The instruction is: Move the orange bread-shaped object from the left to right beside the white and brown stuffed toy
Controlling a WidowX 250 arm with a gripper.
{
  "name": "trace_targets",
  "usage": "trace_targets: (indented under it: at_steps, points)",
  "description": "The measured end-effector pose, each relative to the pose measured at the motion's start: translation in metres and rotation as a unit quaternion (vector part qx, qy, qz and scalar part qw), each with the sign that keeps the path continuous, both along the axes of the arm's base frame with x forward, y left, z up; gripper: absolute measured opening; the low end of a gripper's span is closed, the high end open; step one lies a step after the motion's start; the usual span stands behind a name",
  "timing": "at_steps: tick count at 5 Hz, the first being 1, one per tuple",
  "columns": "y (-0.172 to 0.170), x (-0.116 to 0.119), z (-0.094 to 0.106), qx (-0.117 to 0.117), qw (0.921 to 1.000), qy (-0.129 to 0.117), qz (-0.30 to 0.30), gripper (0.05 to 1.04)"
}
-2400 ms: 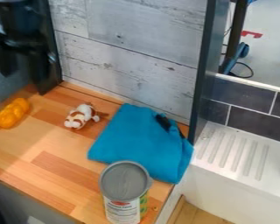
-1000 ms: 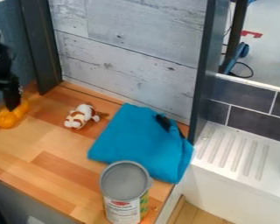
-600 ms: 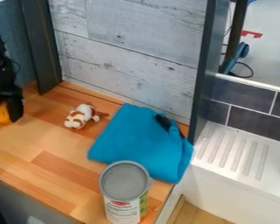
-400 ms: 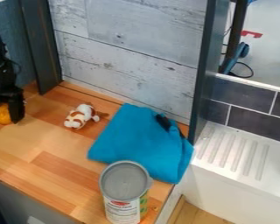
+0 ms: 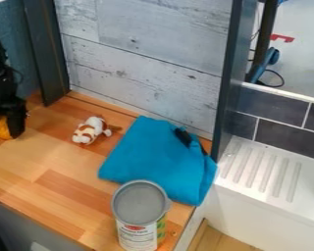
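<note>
A labelled can (image 5: pixel 141 215) is stood upright near the front edge of the tabletop (image 5: pixel 48 181), its flat base presumably relied on for balance. Just behind it, a folded blue cloth (image 5: pixel 156 159) is laid out; by its broad spread it is probably kept from sliding. Whether the two are touched together cannot be told. To the right, a white ridged drainboard (image 5: pixel 261 171) is set beyond a dark upright frame (image 5: pixel 226 88).

Farther back, a small brown-and-white plush toy (image 5: pixel 89 130) is placed between the cloth and the claw (image 5: pixel 4 132). At the left edge, the claw is held low around an orange object (image 5: pixel 2 128) on the tabletop, a position seemingly suited to access from above. Whether the object is clamped cannot be told. Sideways room there is limited by the plush toy, and behind by a dark upright panel (image 5: pixel 45 54) and the plank wall (image 5: pixel 146 49).
</note>
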State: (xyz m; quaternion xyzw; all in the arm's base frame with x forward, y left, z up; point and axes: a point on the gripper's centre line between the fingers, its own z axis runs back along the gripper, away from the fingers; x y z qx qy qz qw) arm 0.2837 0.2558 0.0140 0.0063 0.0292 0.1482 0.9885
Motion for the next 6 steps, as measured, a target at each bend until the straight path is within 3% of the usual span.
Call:
trace_targets:
  at_steps: [2, 3, 4, 5, 6]
  points:
    - [-0.013, -0.014, 0.067, 0.059, 0.9971, -0.046, 0.014, 0.771]
    - [-0.043, -0.012, 0.086, 0.012, 0.9965, -0.079, -0.022, 0.771]
    - [-0.066, -0.003, 0.083, -0.011, 0.9948, -0.083, -0.059, 0.772]
    - [-0.077, 0.014, 0.049, -0.041, 0.9923, -0.070, -0.093, 0.772]
    - [-0.074, 0.033, 0.027, -0.030, 0.9920, -0.044, -0.115, 0.771]
